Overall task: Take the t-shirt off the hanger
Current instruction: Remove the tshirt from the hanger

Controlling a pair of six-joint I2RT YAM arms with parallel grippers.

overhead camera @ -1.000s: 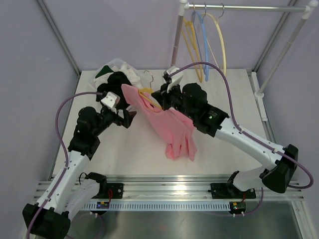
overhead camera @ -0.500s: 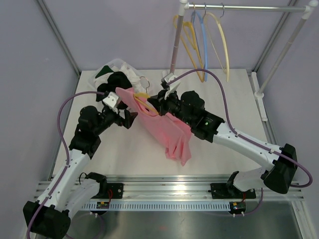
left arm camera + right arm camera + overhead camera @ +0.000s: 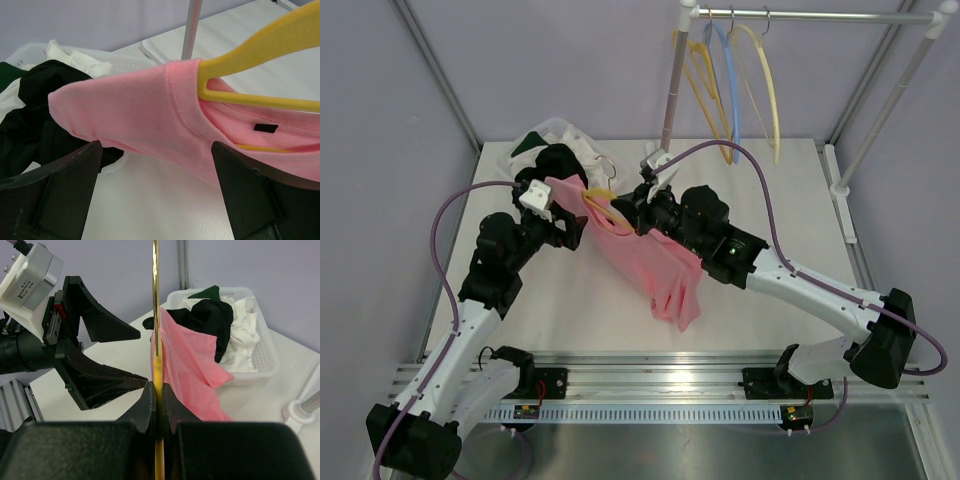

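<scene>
Right tool pinching yellow plastic hanger — pink cotton t-shirt hung on it. Left tool spread wide — flanking the shirt's shoulder.

Overhead and wrist views sharing t-shirt

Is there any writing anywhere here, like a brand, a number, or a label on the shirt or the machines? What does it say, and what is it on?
No text can be read in any view.
Black tag inside the collar of the pink t-shirt: no legible print.
Yellow hanger: plain, no marking seen.
Small boards at the near edge in the top view: too small to read.
</scene>
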